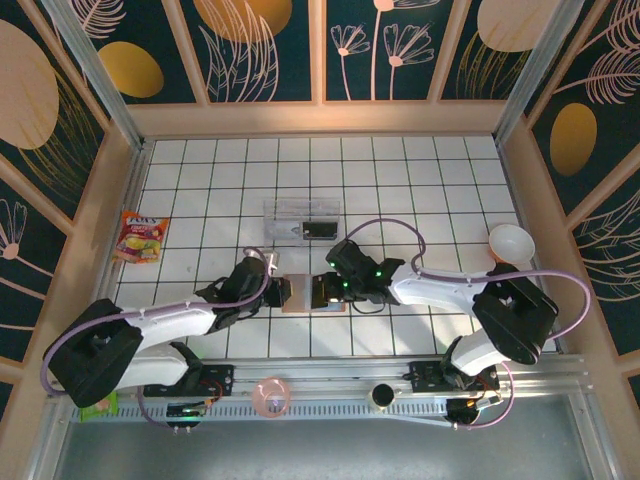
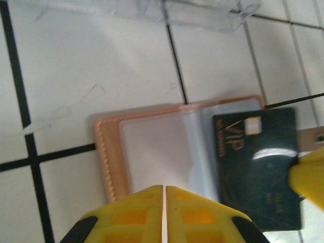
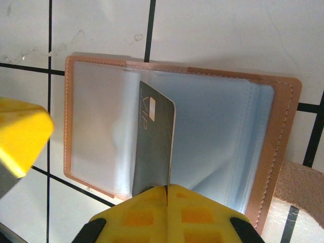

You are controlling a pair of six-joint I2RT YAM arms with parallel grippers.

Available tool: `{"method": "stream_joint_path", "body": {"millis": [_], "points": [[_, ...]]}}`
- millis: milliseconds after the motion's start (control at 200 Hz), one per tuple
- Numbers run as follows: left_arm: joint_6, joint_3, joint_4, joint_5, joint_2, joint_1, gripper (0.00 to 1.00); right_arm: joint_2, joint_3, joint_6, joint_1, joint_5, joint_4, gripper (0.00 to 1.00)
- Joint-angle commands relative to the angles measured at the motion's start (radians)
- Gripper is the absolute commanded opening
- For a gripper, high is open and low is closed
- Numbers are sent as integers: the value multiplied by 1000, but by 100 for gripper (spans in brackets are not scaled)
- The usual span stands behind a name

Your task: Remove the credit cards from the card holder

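Card holder [image 3: 280, 152]: lies open on the bench [image 1: 200, 180], front centre, between the two arms.
Black card [image 2: 255, 167]: pinched by its edge in the right end effector [image 3: 166, 191], over the clear sleeves.
Left end effector [image 2: 163, 190]: fingers closed to a thin seam at the holder's edge; whether it grips the holder is unclear.
Clear tray [image 1: 302, 212]: just behind the holder, with an unreadable dark piece [image 1: 320, 230] inside.
Snack packet [image 1: 141, 237]: at the left.
White ladle [image 1: 511, 243]: at the right, its handle hard to follow.

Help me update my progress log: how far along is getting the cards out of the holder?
Done: the card holder lies open on the table. In hand: the right gripper is shut on the black card, tilted up over the sleeves; the left gripper, shut, sits at the holder's edge. Left: setting that card down; whether another card remains inside is unclear.
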Motion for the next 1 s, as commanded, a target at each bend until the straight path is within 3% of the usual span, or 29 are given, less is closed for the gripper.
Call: {"method": "stream_joint_path", "body": {"millis": [0, 330, 656, 996], "points": [[27, 47, 11, 52, 19, -3, 12, 20, 16, -26, 12, 20, -28, 0], [39, 134, 70, 98, 269, -61, 1, 29, 28, -33, 19, 24, -28, 0], [26, 127, 84, 121, 315, -61, 0, 52, 31, -39, 21, 6, 12, 0], [23, 123, 97, 140, 331, -60, 0, 45, -7, -29, 12, -41, 116, 18]]}}
